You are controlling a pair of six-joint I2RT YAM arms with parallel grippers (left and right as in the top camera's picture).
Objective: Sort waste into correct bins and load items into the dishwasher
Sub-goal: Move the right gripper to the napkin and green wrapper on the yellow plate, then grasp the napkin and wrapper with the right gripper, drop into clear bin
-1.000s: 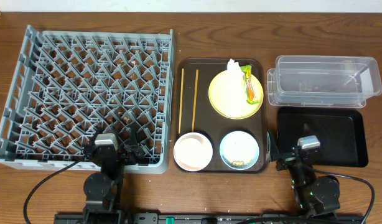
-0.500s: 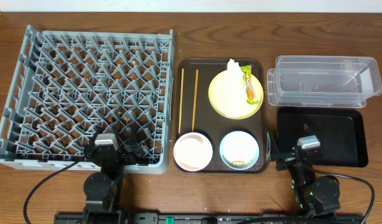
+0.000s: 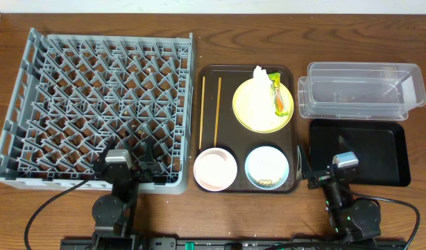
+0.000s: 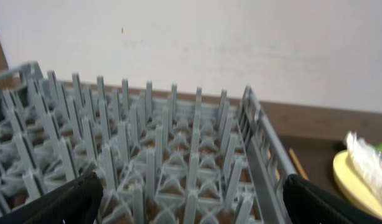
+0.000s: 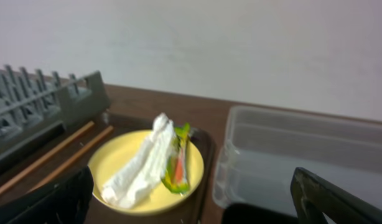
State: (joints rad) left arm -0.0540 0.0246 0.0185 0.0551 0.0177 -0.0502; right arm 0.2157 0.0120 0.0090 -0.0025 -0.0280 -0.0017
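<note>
Both spread wide: L end effector [image 4: 191, 193], R end effector [image 5: 191, 186]; fingers [image 4: 57, 204] mostly cropped off-frame.

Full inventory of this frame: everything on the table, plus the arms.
dish rack: 1, grey, table's left
serving tray: 1, dark brown, centre
chopsticks: 2, wooden, tray's left side
plate: 1, pale yellow, tray's far right
tissue: 1, white, on plate
snack wrapper: 1, green-and-orange, on plate
pinkish-white bowl: 1, tray's near left
light blue bowl: 1, tray's near right
crumbs: several, beige, in light blue bowl
clear tub: 1, far right
black tray: 1, right, nearer than tub
table: 1, brown wood
left gripper: open, empty, at rack's near edge
right gripper: open, empty, beside black tray
</note>
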